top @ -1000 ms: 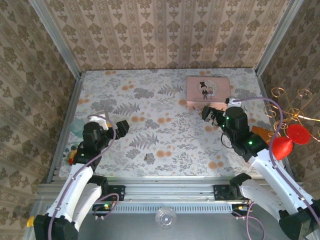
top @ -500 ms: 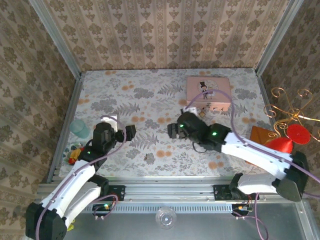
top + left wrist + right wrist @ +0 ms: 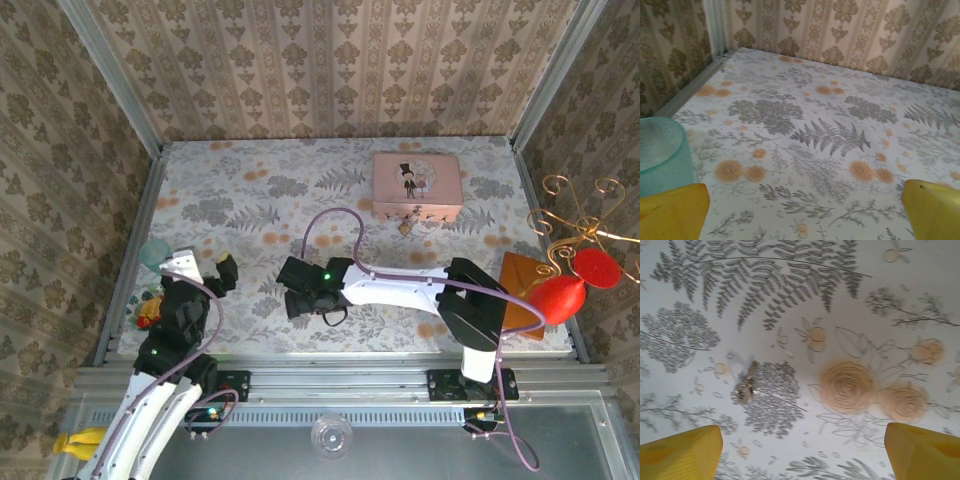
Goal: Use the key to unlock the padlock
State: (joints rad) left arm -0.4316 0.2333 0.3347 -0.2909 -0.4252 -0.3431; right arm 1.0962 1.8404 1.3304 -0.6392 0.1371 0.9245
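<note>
Silvery metal key (image 3: 746,385), matt printed table (image 3: 865,315)

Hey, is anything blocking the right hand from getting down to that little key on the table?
Nothing visible stands in the way. The key lies flat on the patterned table, by itself, just ahead of the right hand, whose yellow fingers are spread apart.
</note>
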